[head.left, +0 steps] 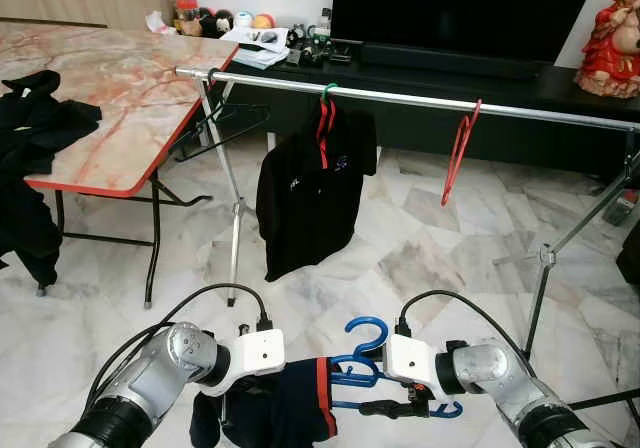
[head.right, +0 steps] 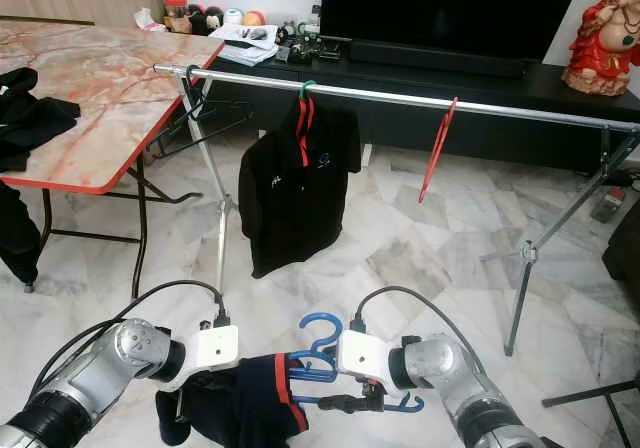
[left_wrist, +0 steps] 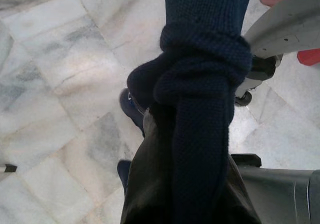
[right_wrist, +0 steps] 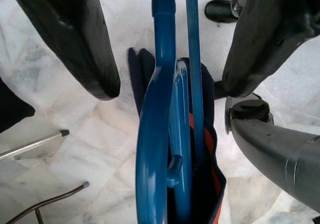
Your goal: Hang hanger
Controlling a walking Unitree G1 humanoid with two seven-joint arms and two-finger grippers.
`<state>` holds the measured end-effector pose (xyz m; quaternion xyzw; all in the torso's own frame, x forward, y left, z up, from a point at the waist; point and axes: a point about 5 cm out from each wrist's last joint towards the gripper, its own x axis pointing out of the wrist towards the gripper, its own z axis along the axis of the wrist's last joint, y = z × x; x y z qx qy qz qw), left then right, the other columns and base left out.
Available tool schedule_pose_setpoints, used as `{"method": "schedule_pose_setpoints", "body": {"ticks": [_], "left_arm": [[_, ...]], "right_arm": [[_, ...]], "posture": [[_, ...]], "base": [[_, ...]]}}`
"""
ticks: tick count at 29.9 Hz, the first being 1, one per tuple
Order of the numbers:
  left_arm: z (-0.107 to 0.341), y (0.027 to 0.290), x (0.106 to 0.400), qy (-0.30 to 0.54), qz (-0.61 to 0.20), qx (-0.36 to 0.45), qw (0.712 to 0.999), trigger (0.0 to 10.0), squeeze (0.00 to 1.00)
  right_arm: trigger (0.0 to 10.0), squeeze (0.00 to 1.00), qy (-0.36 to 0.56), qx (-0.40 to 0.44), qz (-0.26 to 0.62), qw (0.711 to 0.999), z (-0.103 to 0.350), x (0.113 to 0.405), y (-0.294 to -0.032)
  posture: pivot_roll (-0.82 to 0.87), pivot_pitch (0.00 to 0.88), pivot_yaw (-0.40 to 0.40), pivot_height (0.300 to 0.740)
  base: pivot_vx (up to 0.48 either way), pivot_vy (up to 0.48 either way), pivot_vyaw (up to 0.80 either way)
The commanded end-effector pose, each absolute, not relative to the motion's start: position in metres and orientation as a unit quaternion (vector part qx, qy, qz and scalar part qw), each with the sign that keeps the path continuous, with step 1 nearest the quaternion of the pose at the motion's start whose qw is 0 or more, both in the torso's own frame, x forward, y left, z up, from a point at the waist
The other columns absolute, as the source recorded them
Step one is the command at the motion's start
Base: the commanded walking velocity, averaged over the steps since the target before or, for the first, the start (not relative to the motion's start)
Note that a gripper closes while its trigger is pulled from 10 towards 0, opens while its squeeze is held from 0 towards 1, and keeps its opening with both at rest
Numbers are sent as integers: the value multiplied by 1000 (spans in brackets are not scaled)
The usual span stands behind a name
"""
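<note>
Blue plastic: blue hanger [head.left: 362,368], hook curling upward, held low between my two pincers.
Garment: dark garment [head.left: 275,408] with a red edge, threaded on the hanger's left half, its bulk bunched and sagging toward the marble floor [head.left: 420,258].
Right pincer [head.left: 415,400]: fingers [right_wrist: 85,39] spread wide either side of the hanger's neck and bars; in the right wrist view they straddle the plastic without clearly pressing it, so I read this as a loose cradle, not a firm hold.
Left pincer [head.right: 185,400]: buried in the cloth just left of the hanger; I cannot tell how far the fingers stand apart or whether they grip.
Step in hand: by my judgement, dressing the hanger is only partway done and the carry to the rail has not begun.
Rail [head.left: 420,99]: silver clothes rail well ahead of and above both pincers, already bearing a black shirt [head.left: 312,188] and a bare red hanger [head.left: 460,154].
Next move: keep working the hanger into the garment, down low; only later lift it and drop the hook over a free stretch of rail, probably between shirt and red hanger.
Risk: the garment may slip off while rising.
</note>
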<state>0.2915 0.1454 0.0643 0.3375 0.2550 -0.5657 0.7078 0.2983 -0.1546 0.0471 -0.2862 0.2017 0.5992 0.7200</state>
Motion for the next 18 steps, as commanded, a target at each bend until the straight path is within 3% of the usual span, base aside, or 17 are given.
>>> {"method": "schedule_pose_setpoints", "body": {"ticks": [1, 2, 18], "left_arm": [[68, 144, 291, 249, -571, 346, 702, 0, 0], [68, 144, 291, 250, -571, 346, 701, 0, 0], [71, 146, 291, 251, -571, 349, 700, 0, 0]], "right_arm": [[1490, 0, 197, -267, 599, 729, 49, 299, -156], [0, 0, 195, -260, 599, 732, 49, 299, -155], [0, 0, 215, -246, 604, 727, 43, 295, -154]], "posture": [[50, 60, -60, 740], [50, 60, -59, 740], [60, 57, -58, 740]], "base": [[0, 0, 0], [0, 0, 0], [0, 0, 0]]}}
